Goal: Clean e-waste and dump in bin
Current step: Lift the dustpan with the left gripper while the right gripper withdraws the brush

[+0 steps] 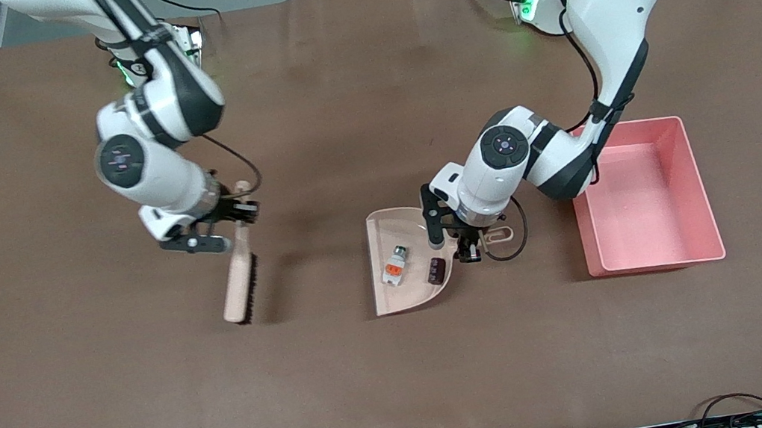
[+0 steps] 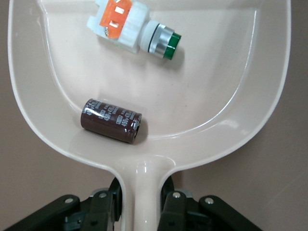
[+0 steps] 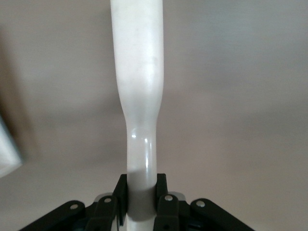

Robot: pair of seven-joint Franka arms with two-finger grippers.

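Left jaws [image 2: 141, 199] grip dustpan [image 2: 231, 96] handle; right jaws [image 3: 141, 202] grip brush [image 1: 239, 284].

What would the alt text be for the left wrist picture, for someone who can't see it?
A beige dustpan seen from above holds two small electronic bits: a white-grey part with orange and green ends and a dark cylinder. At the picture's edge, the left tool is shut on the dustpan's handle, with brown table cover around the pan.
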